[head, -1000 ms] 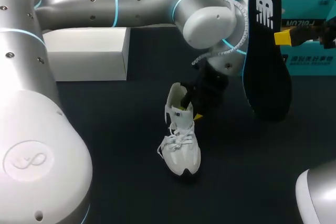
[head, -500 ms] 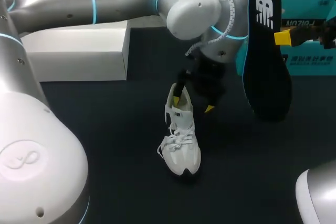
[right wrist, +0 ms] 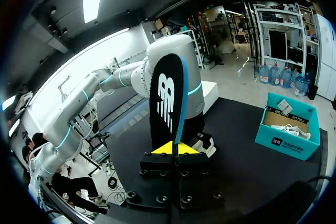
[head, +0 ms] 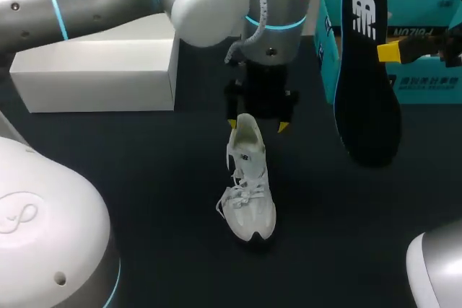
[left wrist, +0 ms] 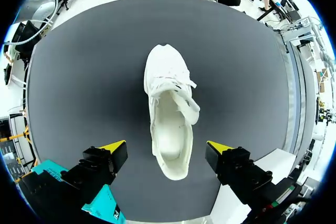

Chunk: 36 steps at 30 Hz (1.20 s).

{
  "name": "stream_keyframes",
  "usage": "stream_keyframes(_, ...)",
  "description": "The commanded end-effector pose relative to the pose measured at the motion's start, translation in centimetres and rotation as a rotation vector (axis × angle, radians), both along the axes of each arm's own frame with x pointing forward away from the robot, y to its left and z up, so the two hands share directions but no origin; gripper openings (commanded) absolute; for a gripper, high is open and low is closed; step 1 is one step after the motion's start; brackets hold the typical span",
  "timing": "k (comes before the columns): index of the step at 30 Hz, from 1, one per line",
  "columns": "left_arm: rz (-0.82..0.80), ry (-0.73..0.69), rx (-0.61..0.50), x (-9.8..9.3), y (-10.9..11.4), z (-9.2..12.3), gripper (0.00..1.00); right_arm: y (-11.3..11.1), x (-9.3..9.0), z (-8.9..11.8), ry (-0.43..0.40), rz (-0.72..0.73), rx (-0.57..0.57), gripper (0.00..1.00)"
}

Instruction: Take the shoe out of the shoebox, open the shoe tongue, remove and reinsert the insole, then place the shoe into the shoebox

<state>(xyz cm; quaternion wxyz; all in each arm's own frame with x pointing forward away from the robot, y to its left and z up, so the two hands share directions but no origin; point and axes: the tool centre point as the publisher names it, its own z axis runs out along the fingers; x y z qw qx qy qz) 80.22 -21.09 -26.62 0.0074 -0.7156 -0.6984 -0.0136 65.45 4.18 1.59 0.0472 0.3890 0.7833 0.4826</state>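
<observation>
A white shoe lies on the dark table, toe toward the front edge, its tongue folded up and its inside bare. My left gripper hangs open just above and behind the heel, its yellow tips standing wide to either side without touching the shoe. At the right, my right gripper is shut on a black insole, held upright on edge above the table. In the right wrist view the insole rises from between the shut yellow tips. The teal shoebox stands at the back right.
A white rectangular box stands at the back left, also beside the left gripper. A corner of the teal shoebox shows on the gripper's other side. In the right wrist view the shoebox sits open off to the side.
My left gripper has opened, let go of the shoe's heel and drawn back and up behind it. The shoe stays put. The right gripper and insole have not moved.
</observation>
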Motion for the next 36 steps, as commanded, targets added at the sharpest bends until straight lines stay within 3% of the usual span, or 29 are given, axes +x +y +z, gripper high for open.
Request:
stream_keyframes(1, -0.003, -0.014, -0.178, -0.3, 1.0, -0.1, 1.00, 0.2, 0.3, 0.2, 0.005, 0.002, -0.003, 0.00)
stream_keyframes(7, -0.003, -0.014, -0.178, -0.3, 1.0, -0.1, 1.00, 0.2, 0.3, 0.2, 0.005, 0.002, -0.003, 0.00)
stream_keyframes(9, 0.050, -0.010, -0.247, -0.1, 1.5, 0.5, 1.00, 0.2, 0.3, 0.2, 0.005, 0.002, -0.003, 0.00)
stream_keyframes(22, 0.137, -0.003, -0.643, 0.4, 3.0, 4.6, 1.00, -1.8, 6.0, 1.0, 0.210, -0.131, 0.139, 0.00)
stream_keyframes(30, 0.163, 0.008, -0.872, 0.4, 3.9, 6.8, 1.00, -2.0, 6.1, -0.3, 0.347, -0.208, 0.219, 0.00)
stream_keyframes(36, 0.119, 0.073, -1.105, 0.5, 4.4, 8.5, 1.00, -2.0, 6.1, -0.3, 0.347, -0.208, 0.219, 0.00)
